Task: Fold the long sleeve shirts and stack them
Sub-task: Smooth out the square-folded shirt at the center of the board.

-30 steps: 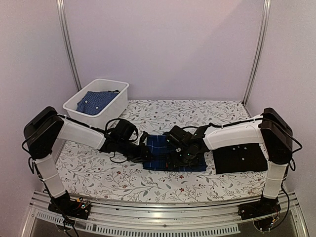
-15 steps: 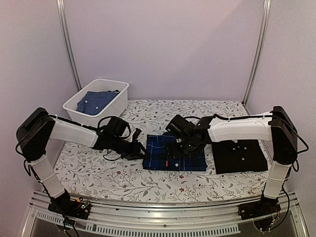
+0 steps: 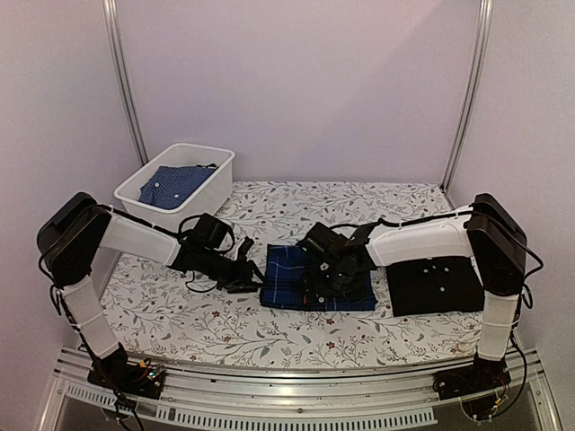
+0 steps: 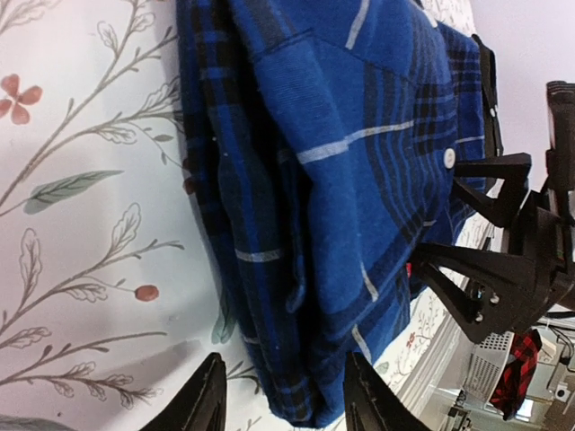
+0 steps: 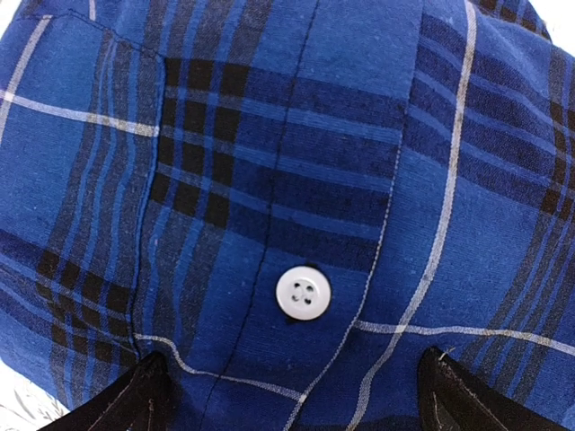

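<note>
The left tool (image 4: 289, 404) has just let go of the folded plaid shirt (image 3: 286, 274) and stands half-open, the right tool (image 5: 301, 400) poised wide above it, so stacking probably comes next.

White bin (image 3: 208, 190) rear left, floral tablecloth (image 3: 180, 319)

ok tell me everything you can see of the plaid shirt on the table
The navy-and-blue plaid cloth shirt lies folded into a rectangle on the flower-printed table, left of the folded black shirt and apart from it. Thin white lines cross it; a white four-hole button shows. The open right pincer is close over it; the open left pincer stands at its left edge.
</note>
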`<act>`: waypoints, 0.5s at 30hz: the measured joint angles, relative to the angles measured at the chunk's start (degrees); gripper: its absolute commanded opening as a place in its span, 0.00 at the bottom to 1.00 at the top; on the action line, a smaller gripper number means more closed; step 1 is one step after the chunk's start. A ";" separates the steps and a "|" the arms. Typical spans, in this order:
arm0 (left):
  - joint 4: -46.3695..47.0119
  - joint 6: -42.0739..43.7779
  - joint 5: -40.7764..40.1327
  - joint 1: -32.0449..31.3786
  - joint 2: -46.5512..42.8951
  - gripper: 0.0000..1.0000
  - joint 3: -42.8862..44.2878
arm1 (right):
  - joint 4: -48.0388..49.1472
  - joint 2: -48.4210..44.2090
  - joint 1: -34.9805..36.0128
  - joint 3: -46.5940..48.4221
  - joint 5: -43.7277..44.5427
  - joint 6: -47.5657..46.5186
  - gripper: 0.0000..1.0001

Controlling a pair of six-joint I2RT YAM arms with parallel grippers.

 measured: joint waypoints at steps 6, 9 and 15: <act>-0.07 0.20 0.17 -0.02 4.04 0.45 2.49 | 0.59 -2.99 -0.55 -1.33 -1.55 -1.29 0.97; -0.07 0.11 0.11 -0.02 5.14 0.45 3.85 | 0.79 -6.16 -1.33 -2.60 -2.36 -1.97 0.97; 1.07 -1.14 1.36 -0.02 7.06 0.48 5.51 | 2.69 -13.29 -6.08 -7.93 -3.10 -2.75 0.90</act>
